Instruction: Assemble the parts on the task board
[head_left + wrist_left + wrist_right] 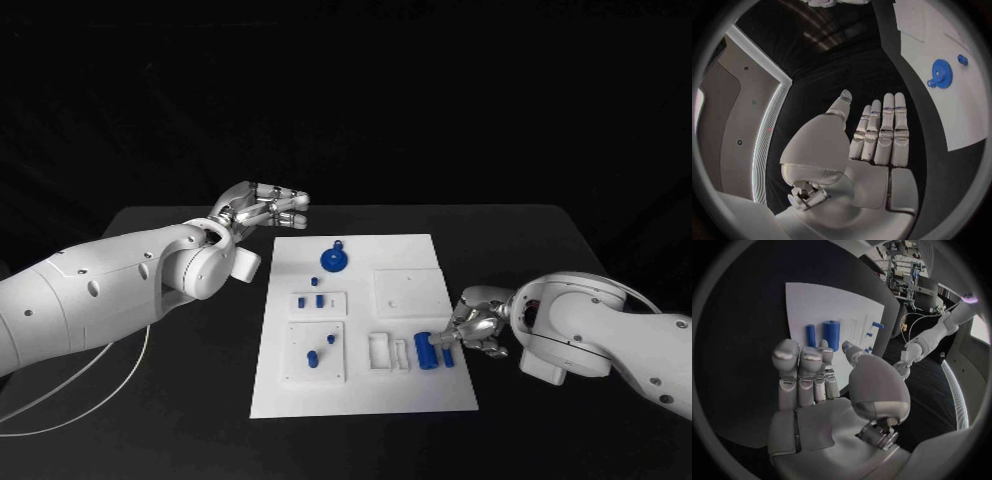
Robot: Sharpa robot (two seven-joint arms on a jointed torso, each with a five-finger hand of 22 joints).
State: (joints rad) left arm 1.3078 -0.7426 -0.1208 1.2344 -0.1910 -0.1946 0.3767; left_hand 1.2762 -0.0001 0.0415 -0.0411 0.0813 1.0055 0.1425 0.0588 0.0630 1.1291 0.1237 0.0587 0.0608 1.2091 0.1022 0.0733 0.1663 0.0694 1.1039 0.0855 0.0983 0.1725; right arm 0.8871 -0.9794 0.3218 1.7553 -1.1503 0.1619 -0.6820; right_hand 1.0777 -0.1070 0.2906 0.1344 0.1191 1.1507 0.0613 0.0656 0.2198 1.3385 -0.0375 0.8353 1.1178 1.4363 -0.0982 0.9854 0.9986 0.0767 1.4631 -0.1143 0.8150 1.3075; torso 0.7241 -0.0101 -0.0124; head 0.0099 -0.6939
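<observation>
The flat white task board [418,395] lies in the middle of the black table [548,230]; no writing can be read on it; a round blue gear [333,261] sits at its far end, and two blue cylinders [431,350] lie near the right edge; the right hand [476,330] is beside them, fingers curled, holding nothing; the left hand [264,210] is spread flat beyond the far left corner, holding nothing.

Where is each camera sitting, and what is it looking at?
Head view: on the robot's head, looking down at the task board; both arms come in, left hand and right hand.
Left wrist view: behind the left hand, facing the blue gear.
Right wrist view: behind the right hand, facing the blue cylinder.
Shared: head and left wrist views both show the gear.
</observation>
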